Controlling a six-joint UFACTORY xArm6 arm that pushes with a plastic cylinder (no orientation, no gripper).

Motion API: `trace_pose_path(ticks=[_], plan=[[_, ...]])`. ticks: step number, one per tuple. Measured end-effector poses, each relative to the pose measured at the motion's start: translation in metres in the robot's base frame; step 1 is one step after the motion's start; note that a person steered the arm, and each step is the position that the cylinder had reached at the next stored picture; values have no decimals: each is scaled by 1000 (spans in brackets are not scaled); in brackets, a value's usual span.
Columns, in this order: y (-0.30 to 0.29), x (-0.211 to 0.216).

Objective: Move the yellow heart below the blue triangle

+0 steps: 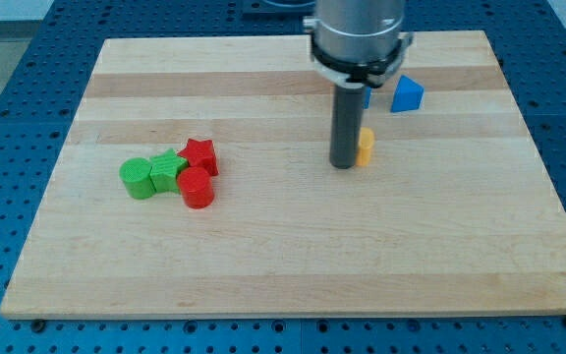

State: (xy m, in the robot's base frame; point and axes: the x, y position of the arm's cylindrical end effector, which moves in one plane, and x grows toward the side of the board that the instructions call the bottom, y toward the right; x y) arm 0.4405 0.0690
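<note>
One yellow heart [366, 147] is the work item; it sits on the table [293, 256] just right of my tip [343, 164], touching the rod or nearly so, and its left part is hidden behind the rod. A blue triangle [408, 94] lies toward the view's top right of the heart, near but apart from it. A second blue block [366, 96] shows only as a sliver at the rod's right edge, above the heart; its shape cannot be determined.

End effector state: the arm carries a plain rod with no grasping part, so nothing is clenched or held. Contact is by the side of the rod only.

Handling, as a judgement: the heart appears to be a small, rigid, light block with smooth faces. It should slide readily on the wooden surface and is not fragile. It cannot be gripped, so push it on a flat side close to its centre. An off-centre push on the lobes or the point is likely to rotate it or let it slip past the rod. The target spot is just below the triangle, a short way toward the view's right.

Other items, well apart at the view's left: a green cylinder [138, 178], a green star [167, 171], a red star [200, 155] and a red cylinder [197, 187], clustered and touching.

Markings: no brands, labels or legible writing are visible
</note>
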Motion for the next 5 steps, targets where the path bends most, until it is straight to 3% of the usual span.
trace_pose_path(ticks=[4, 5], plan=[[42, -66], [34, -17]])
